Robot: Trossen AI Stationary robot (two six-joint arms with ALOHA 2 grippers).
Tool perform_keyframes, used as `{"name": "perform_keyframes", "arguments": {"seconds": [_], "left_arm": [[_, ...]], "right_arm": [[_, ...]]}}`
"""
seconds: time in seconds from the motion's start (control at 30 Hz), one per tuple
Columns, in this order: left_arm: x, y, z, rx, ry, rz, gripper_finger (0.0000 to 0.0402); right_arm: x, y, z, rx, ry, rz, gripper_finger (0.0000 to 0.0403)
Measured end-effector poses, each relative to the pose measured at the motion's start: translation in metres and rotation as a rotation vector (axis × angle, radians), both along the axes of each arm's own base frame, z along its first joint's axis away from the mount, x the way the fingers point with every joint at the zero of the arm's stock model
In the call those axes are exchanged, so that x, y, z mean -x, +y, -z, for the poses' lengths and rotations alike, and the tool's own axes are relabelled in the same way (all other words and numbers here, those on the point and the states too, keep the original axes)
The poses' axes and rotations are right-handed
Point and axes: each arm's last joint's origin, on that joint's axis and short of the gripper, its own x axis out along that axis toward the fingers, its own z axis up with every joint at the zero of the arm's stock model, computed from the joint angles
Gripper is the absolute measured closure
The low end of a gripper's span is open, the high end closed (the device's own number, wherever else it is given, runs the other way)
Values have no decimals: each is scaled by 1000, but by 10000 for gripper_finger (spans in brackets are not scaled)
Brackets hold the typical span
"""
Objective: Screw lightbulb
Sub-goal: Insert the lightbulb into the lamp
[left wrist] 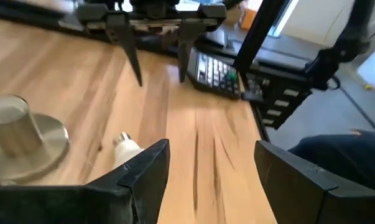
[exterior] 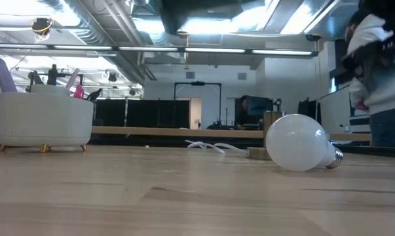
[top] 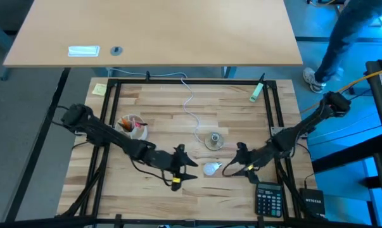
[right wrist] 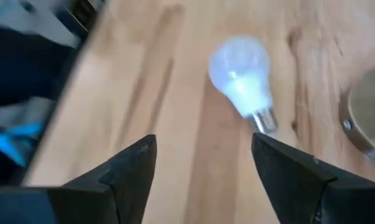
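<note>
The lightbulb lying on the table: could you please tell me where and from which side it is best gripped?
Probably across the frosted globe of the lightbulb, coming down from above. It lies on its side on the table, so the globe is the widest part, and the short metal base stays free for the socket.

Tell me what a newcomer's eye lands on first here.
The white lightbulb lying on its side on the wooden table, flanked by the open left gripper and open right gripper. Just beyond it stands the silvery socket, its white cord snaking toward the table's far edge.
</note>
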Motion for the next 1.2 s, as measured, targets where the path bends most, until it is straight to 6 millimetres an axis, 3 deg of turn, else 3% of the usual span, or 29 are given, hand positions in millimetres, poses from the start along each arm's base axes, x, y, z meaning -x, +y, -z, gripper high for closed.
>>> {"name": "perform_keyframes", "arguments": {"seconds": [0.23, 0.6, 0.9, 1.2], "left_arm": [[-17, -7, 27, 3, 67, -14, 176], [-20, -9, 43, 23, 120, -35, 176], [-18, -8, 46, 8, 155, -37, 176], [-18, -8, 46, -20, 153, -24, 176]], "right_arm": [[-12, 0, 33, 267, 62, 7, 97], [-45, 6, 66, 366, -28, -46, 99], [-56, -5, 78, 311, 21, -46, 168], [-58, -5, 77, 301, 1, -45, 284]]}}
